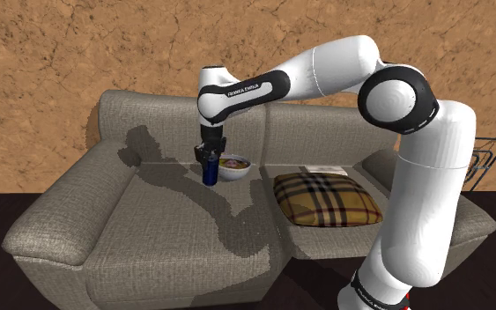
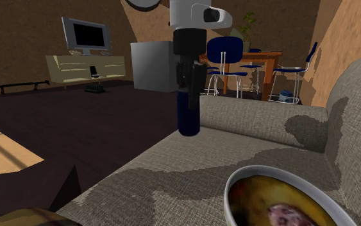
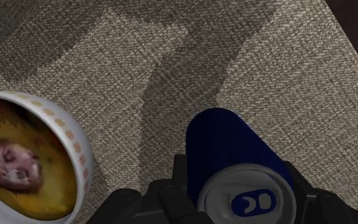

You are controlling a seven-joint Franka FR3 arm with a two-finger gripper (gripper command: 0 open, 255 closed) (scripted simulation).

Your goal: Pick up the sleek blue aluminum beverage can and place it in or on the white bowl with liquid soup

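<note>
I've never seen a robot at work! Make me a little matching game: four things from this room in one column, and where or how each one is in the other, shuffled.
Things:
1. blue can
2. white bowl
3. checked cushion
4. television

Places or states:
A. stands on a low pale cabinet across the room
B. clasped in the black gripper
C. lies on the sofa seat, apart from the bowl
D. holds yellowish soup, close beside the can

Pairs: 1-B, 2-D, 3-C, 4-A
</note>
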